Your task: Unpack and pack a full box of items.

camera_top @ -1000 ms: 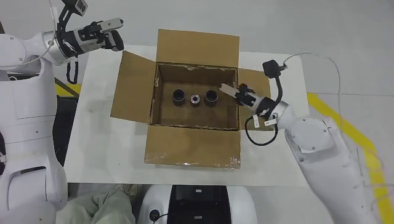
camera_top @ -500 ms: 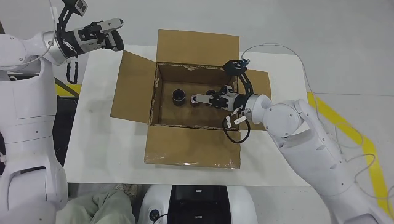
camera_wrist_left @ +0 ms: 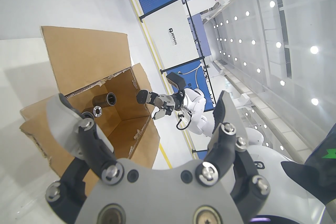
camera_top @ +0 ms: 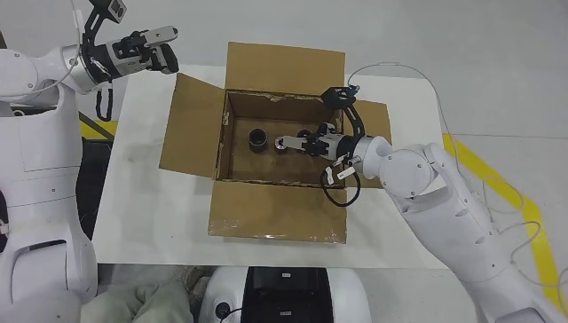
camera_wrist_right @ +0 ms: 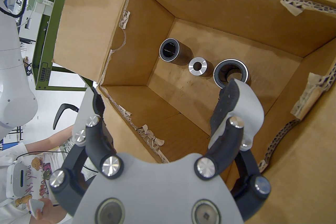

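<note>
Torn-edged brown cardboard box (camera_top: 280, 209) holds three metal cylinders (camera_wrist_right: 197, 66); right tool (camera_wrist_right: 160, 92) and left tool (camera_top: 167, 45) both released.

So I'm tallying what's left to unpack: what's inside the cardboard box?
Three metal cylinders in a row on its floor: two dark sleeves, a silver bushing between. A finger of the open right gripper covers part of one sleeve.
</note>
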You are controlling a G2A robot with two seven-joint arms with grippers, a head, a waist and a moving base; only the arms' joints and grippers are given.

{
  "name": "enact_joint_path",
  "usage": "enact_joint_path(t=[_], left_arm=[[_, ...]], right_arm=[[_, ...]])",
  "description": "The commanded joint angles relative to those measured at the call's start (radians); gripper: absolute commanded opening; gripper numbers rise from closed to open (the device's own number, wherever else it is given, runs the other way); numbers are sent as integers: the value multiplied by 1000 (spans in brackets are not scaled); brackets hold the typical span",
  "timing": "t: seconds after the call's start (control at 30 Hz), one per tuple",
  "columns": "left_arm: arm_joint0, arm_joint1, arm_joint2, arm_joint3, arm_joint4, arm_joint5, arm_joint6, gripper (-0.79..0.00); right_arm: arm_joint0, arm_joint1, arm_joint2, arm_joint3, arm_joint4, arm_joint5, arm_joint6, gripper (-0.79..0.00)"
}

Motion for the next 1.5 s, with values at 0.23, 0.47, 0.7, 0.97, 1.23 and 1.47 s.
enact_joint_path(t=[0.23, 0.47, 0.7, 0.97, 1.23, 1.47], left_arm=[[0, 0, 0, 0, 0, 0, 0, 0], [0, 0, 0, 0, 0, 0, 0, 0], [0, 0, 0, 0, 0, 0, 0, 0], [0, 0, 0, 0, 0, 0, 0, 0], [0, 0, 0, 0, 0, 0, 0, 0], [0, 0, 0, 0, 0, 0, 0, 0]], right_arm=[[0, 0, 0, 0, 0, 0, 0, 0], [21, -2, -32, 14, -71, -50, 14, 0], [108, -14, -98, 85, -151, -114, 109, 0], [200, -29, -153, 157, -222, -180, 195, 0], [205, -30, -158, 160, -226, -185, 197, 0], [205, -30, -158, 160, -226, -185, 197, 0]])
